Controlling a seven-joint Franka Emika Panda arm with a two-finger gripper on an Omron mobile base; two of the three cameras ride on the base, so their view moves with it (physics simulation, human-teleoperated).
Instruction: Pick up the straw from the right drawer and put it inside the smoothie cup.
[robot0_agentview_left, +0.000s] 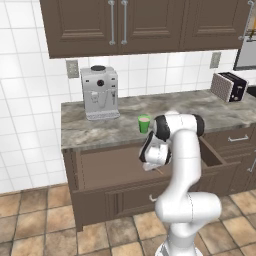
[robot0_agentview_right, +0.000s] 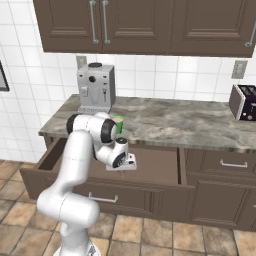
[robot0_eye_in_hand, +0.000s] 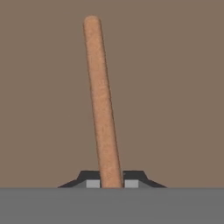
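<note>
Below the counter (robot0_agentview_left: 100, 131) the drawer (robot0_agentview_right: 150, 170) is pulled out; the arm is bent down into it, and the straw (robot0_eye_in_hand: 101, 105) is clamped by the gripper (robot0_eye_in_hand: 111, 183).

straw (robot0_eye_in_hand: 101, 105): thin orange-brown stick, straight, lying on the drawer floor w/ one end pinched between the gripper (robot0_eye_in_hand: 110, 183) fingertips; in hand view it leans a bit left toward its far end.
drawer (robot0_agentview_left: 100, 165): wide, dark brown wood, pulled open under the counter; silver bar handle on its panelled front.
cup (robot0_agentview_left: 144, 123): small, bright green, paler top, upright on counter near the front edge, above the open drawer.
</note>
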